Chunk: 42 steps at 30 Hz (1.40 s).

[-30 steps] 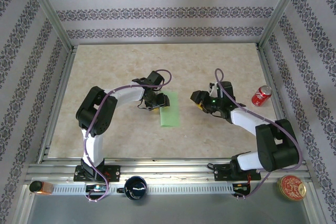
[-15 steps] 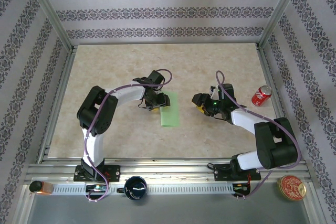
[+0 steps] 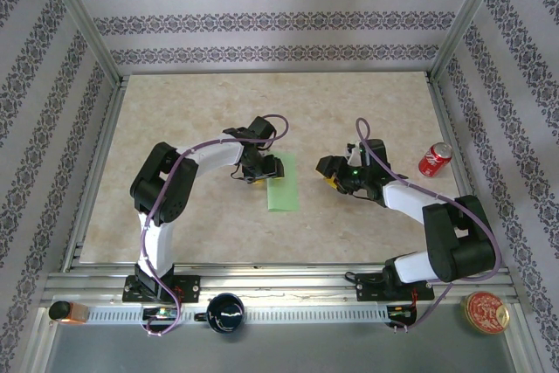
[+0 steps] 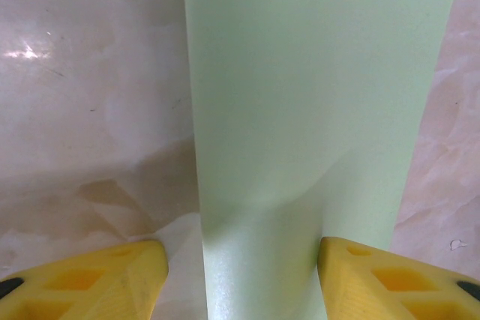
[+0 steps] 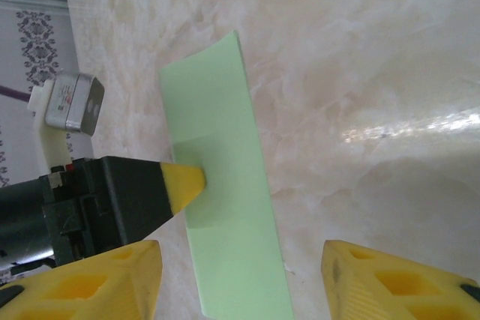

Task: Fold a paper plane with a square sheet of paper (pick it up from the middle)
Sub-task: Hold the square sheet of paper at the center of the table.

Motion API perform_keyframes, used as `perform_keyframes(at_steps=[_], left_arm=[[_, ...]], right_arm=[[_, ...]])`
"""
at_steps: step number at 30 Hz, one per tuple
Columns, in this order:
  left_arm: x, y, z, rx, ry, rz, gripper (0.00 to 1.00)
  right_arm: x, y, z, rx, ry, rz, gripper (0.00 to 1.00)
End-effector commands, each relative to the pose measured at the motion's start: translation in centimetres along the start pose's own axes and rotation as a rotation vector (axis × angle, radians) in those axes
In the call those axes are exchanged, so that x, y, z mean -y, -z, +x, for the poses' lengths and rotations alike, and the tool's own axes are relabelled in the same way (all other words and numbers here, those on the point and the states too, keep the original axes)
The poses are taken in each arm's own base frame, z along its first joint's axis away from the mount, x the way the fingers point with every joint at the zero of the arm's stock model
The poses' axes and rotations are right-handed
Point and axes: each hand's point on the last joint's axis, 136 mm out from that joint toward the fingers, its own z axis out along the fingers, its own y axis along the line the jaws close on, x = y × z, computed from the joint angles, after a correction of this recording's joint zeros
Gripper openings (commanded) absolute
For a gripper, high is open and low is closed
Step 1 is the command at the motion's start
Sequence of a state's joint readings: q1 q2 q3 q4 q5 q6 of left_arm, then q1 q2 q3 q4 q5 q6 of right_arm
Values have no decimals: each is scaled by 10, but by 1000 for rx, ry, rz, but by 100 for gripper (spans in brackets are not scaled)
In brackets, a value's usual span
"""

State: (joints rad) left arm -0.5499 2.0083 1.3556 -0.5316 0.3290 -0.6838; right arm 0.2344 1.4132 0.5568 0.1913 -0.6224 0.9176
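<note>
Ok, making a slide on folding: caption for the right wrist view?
Left fingers reach over the narrow green paper lying on the table; right fingers open, apart from it.

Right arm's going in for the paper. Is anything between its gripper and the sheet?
Nothing visible: bare table lies between the right gripper and the paper. The left gripper is at the paper's other side, one fingertip over its edge, out of the right's path.

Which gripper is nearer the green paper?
Left. The left gripper is right at the paper, over its left edge, with the strip running between its open fingers. The right gripper sits off to the paper's right, open, with a gap between them.
</note>
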Motion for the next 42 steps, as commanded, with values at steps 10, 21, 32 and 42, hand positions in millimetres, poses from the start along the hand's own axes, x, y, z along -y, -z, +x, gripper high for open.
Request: perform_keyframes(at_steps=[10,21,32,42], left_arm=[[-51,-44,22,-78,31,-177,59],[-50,-45,22,-86,30,-174,59],[-51,-44,21,-86,14,-180,59],[-48,-44,20,-89,9,-177,59]], right_arm=[[-20,-15,4,-41,37,-30,58],[-24,-37,19,-146,99,-18,15],[-7,-70,25,-173,115,137,0],[-7,-72,31,-195,94,110,0]])
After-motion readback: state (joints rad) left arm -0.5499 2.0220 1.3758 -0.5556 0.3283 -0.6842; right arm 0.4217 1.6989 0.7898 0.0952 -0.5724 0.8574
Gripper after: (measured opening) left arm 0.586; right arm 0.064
